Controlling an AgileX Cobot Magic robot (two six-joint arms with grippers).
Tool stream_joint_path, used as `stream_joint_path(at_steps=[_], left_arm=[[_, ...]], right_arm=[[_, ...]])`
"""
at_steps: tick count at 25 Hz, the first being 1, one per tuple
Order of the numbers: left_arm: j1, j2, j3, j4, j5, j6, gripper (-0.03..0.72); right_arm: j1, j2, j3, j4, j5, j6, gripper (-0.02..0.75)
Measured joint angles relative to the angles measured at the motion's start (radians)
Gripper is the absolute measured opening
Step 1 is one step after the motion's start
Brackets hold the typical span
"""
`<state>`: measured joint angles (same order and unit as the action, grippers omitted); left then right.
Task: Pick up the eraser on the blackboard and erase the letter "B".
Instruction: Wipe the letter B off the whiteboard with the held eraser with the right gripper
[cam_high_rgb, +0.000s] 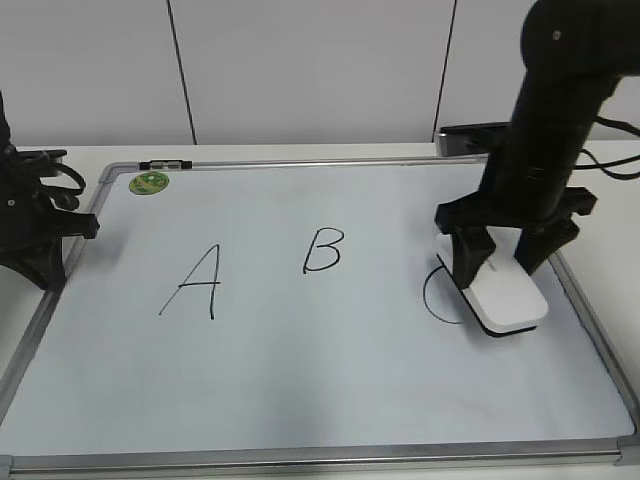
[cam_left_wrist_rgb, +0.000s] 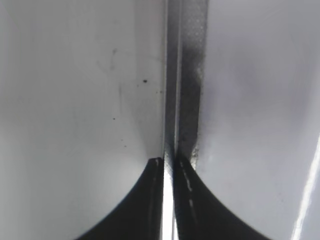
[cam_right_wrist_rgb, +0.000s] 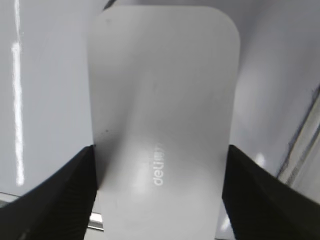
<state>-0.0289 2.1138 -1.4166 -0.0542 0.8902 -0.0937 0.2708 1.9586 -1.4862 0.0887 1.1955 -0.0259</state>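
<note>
The white eraser (cam_high_rgb: 505, 295) lies on the blackboard (cam_high_rgb: 300, 380) at the right, covering part of the letter "C" (cam_high_rgb: 431, 300). My right gripper (cam_high_rgb: 498, 262) straddles it from above. In the right wrist view the eraser (cam_right_wrist_rgb: 162, 100) fills the frame, and both fingers of the gripper (cam_right_wrist_rgb: 160, 165) press against its long sides. The letter "B" (cam_high_rgb: 323, 250) stands whole in the middle of the board, left of the eraser. My left gripper (cam_high_rgb: 45, 250) rests at the board's left edge, shut and empty; in its wrist view the fingertips (cam_left_wrist_rgb: 169, 162) sit over the metal frame (cam_left_wrist_rgb: 187, 75).
The letter "A" (cam_high_rgb: 195, 283) is left of the "B". A round green sticker (cam_high_rgb: 149, 182) sits in the board's far left corner. The board's metal frame runs close to the right of the eraser (cam_high_rgb: 585, 300). A white wall stands behind the table.
</note>
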Motion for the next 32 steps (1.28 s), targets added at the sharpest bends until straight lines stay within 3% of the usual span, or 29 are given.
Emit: stream_joint_path(at_steps=[11, 32], left_arm=[[0.000, 0.000, 0.000, 0.000, 0.000, 0.000, 0.029], [0.000, 0.000, 0.000, -0.004, 0.001, 0.000, 0.029]], right_arm=[[0.092, 0.232, -0.339, 0.006, 0.016, 0.000, 0.540], [0.101, 0.364, -0.507, 0.043, 0.023, -0.001, 0.540]])
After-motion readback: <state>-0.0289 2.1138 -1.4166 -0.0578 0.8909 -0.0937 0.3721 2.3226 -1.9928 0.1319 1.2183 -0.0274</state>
